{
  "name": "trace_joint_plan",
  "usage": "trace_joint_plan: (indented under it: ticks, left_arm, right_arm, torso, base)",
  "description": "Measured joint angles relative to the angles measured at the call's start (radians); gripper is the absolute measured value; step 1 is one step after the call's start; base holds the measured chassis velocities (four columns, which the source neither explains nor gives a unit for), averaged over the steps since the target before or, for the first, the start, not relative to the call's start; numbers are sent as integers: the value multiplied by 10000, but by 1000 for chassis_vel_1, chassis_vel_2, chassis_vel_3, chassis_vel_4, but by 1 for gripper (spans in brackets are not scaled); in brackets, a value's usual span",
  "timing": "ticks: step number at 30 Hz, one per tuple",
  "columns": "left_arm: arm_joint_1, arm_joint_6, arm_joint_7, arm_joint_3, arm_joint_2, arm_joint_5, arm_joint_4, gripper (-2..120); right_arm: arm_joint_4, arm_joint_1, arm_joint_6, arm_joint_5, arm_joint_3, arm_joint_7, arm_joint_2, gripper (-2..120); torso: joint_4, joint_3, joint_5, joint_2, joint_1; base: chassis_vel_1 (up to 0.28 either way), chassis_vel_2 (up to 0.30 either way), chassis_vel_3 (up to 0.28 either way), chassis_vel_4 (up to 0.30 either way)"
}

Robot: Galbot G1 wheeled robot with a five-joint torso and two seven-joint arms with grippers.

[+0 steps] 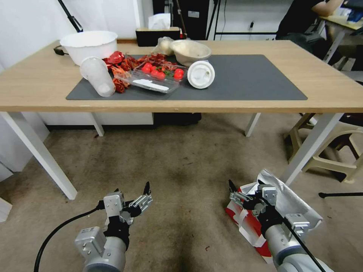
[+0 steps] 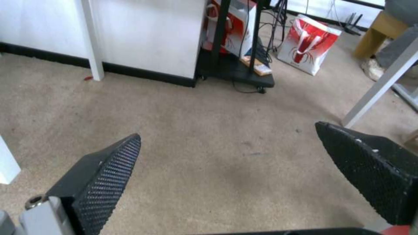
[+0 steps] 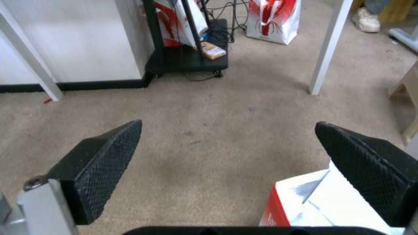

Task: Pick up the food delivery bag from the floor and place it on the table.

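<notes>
The food delivery bag (image 1: 293,198) lies on its side on the floor (image 1: 181,166) at the lower right, beside a white table leg. Its silver foil lining, red side panel and white handle show. My right gripper (image 1: 245,187) hangs open just above the bag's left end. In the right wrist view the gripper (image 3: 228,147) has one finger over the bag's white and red corner (image 3: 313,202). My left gripper (image 1: 132,190) is open over bare floor at the lower left, holding nothing (image 2: 228,147). The table (image 1: 332,87) stands ahead with a dark grey mat (image 1: 249,79).
Cups, bowls, a tomato tray and red crayfish shells crowd the mat's left half (image 1: 151,73). A beige stool (image 1: 332,147) stands right of the table leg. Under the table are a black cart (image 3: 187,55) and a smaller white bag with red print (image 3: 272,19).
</notes>
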Motion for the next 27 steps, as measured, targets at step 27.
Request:
trace_joint_plan:
  ticks: [27]
  left_arm:
    - [55,-183,57,6,27,170,93,100]
  right_arm:
    - [-144,-61,317,-87,2,8,28,100]
  torso:
    - [0,-786,0,-1066,-275]
  base:
    - [0,0,0,0]
